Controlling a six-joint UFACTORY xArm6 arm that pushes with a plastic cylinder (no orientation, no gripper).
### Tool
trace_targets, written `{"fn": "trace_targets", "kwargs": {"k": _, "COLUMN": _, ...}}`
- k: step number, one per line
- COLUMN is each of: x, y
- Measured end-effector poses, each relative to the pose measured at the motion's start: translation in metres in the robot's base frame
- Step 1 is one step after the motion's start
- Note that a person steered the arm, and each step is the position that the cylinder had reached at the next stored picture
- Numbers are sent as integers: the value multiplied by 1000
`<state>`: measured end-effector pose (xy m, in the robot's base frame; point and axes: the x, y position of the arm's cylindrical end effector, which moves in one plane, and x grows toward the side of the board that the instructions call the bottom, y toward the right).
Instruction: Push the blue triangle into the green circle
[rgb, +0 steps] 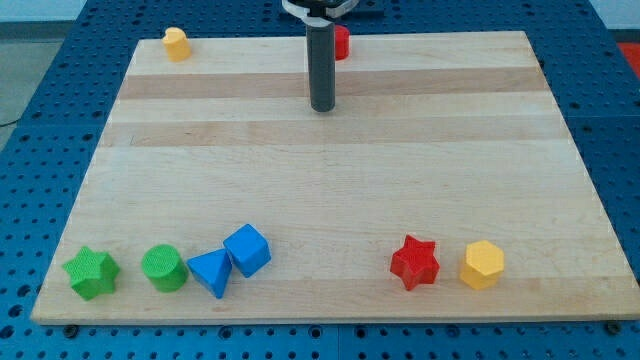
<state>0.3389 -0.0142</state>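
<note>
A pale wooden desk (330, 170), made of glued planks with lighter and darker bands running across the view, fills most of the picture. It rests on a blue perforated base (60, 90) dotted with a regular grid of small holes, which shows on all sides of the board. A strip of light floor shows at the view's top left corner.

The straight dark rod (322, 60) comes down from the view's top centre, and my tip (322, 107) sits on the board in its upper middle part, well apart from the lower row of blocks. The arm has no fingers, so nothing is being gripped.

The blue plastic triangle (211, 271) lies near the view's bottom edge, left of centre. It sits just beside the green plastic circle (164, 267) on its left, seemingly touching or nearly so, and touches the blue plastic cube (247, 249) on its upper right. A green plastic star (92, 272) sits further left.

Toward the bottom right, a red plastic star (414, 262) stands just beside a yellow plastic hexagon (483, 264). At the top edge, a small yellow block (176, 43) sits at the left corner, and a red block (342, 42) is partly hidden behind the rod.
</note>
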Motion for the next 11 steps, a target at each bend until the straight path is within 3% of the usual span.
{"fn": "trace_targets", "kwargs": {"k": 2, "x": 1, "y": 0}}
{"fn": "trace_targets", "kwargs": {"k": 3, "x": 37, "y": 3}}
{"fn": "trace_targets", "kwargs": {"k": 5, "x": 176, "y": 27}}
{"fn": "trace_targets", "kwargs": {"k": 7, "x": 274, "y": 15}}
{"fn": "trace_targets", "kwargs": {"k": 9, "x": 276, "y": -75}}
{"fn": "trace_targets", "kwargs": {"k": 11, "x": 260, "y": -98}}
